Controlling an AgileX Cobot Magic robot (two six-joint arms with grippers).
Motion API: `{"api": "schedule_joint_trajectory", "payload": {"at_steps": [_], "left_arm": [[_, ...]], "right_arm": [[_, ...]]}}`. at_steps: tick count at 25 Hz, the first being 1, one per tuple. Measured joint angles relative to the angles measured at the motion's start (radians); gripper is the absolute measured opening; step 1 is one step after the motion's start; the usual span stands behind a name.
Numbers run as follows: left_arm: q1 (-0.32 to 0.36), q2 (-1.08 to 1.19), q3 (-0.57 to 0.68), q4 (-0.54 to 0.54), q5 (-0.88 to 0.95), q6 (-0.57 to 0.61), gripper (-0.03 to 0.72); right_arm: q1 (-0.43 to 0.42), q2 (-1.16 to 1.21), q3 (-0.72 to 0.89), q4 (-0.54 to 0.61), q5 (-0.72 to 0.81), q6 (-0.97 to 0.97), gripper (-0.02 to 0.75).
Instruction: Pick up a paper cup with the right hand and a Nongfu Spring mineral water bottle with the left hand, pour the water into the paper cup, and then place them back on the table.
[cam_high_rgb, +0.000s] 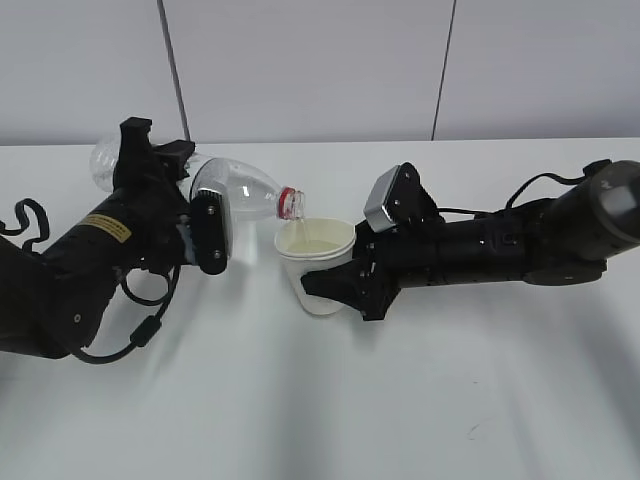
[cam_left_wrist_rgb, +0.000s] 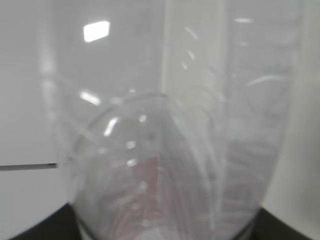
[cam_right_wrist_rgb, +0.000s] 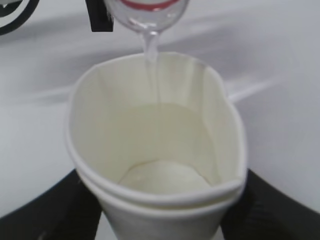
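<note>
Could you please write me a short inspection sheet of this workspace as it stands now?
Surface: white table, bare where visible.
Job's things: bottle tipped, mouth over the paper cup; water streams into the cup, which is squeezed out of round.
Clutter: nothing seen.
Grippers: left gripper shut on the bottle; right gripper shut on the cup.
Cables: black loops hang off the left arm.
Surroundings: pale panelled wall.
</note>
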Motion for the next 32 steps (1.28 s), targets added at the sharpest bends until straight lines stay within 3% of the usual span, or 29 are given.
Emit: {"api": "schedule_joint_trajectory", "payload": {"at_steps": [16, 32], "left_arm": [[-0.002, 0.000, 0.000, -0.009, -0.002, -0.120, 0.344], [-0.061, 0.000, 0.000, -0.191, -0.006, -0.593, 0.343]], "right_arm": [[0.000, 0.000, 0.000, 0.010, 0.000, 0.000, 0.478], [0.000, 0.000, 0.000, 0.136, 0.004, 0.000, 0.478]]}}
